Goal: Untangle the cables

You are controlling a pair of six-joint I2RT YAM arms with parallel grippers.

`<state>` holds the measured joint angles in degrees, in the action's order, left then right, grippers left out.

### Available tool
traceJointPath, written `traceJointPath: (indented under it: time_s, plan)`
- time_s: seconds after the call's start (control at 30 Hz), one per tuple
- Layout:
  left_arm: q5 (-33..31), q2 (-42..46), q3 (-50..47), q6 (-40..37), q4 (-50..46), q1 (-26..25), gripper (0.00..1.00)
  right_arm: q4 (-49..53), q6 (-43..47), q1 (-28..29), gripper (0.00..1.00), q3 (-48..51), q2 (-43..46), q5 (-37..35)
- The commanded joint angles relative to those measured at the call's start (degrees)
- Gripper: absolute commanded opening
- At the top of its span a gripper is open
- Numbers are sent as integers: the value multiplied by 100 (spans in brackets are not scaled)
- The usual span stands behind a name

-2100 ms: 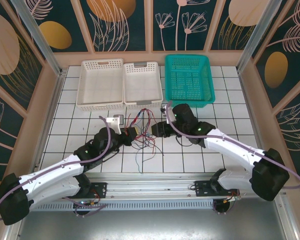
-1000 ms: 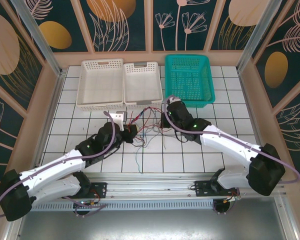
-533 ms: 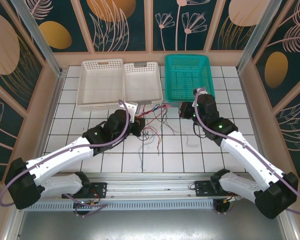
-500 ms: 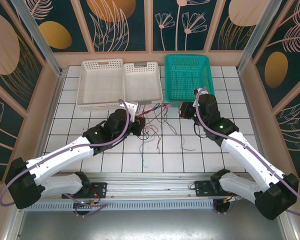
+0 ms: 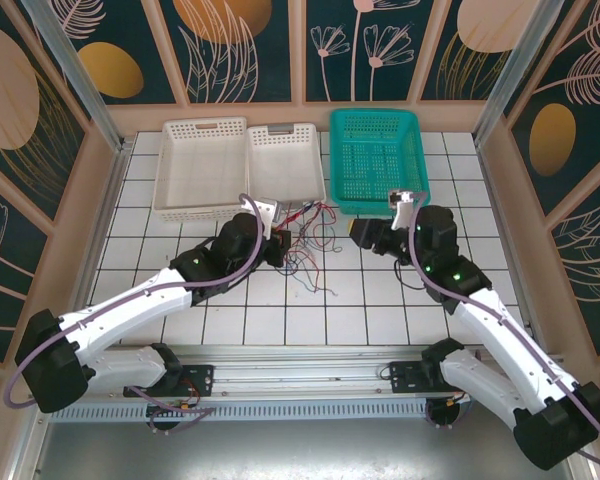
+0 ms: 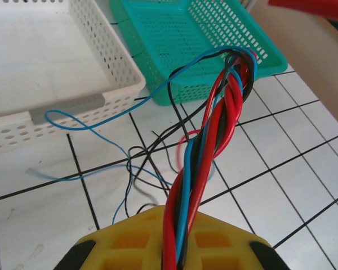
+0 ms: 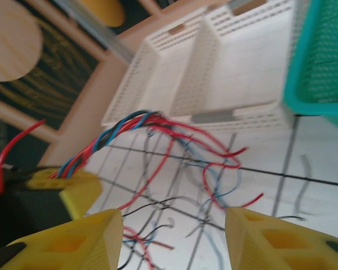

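Plainly the left gripper (image 5: 281, 246) pinches the twisted end of the cables (image 6: 205, 152). It anchors the red, black and blue bundle above the middle of the tabletop, just before the white basket (image 5: 287, 203). The right gripper (image 7: 173, 225) hangs nearby with its fingers spread and empty, probably ready to pick out a strand.

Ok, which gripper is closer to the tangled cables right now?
Left. The left gripper is shut on the twisted cables; the right gripper is open, off to their right in front of the teal basket.
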<state>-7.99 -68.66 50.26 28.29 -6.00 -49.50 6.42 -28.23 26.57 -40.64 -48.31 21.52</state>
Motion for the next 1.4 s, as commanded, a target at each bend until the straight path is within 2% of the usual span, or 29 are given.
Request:
traceJointPath:
  time_s: [0.0, 0.27, 0.63, 1.0, 1.1, 1.37]
  plan:
    - [297, -4, 31, 84, 411, 14, 0, -564, -248, 7, 51, 380, -59, 623]
    - [1238, 292, -362, -37, 656, 16, 0, -932, -483, 45, 46, 822, -383, 232]
    - [1578, 263, -621, -38, 659, 18, 0, -1103, -169, 125, 43, 692, -640, -119]
    - [2126, 60, -489, -275, 547, 11, 0, -1309, 378, 800, 43, 672, -837, -755]
    - [2324, -2, -472, -345, 495, 17, 0, -1230, 504, 853, 38, 595, -995, -1000]
    - [2224, 89, -483, -498, 197, 17, 0, -788, 645, 938, 14, 428, -854, -1735]
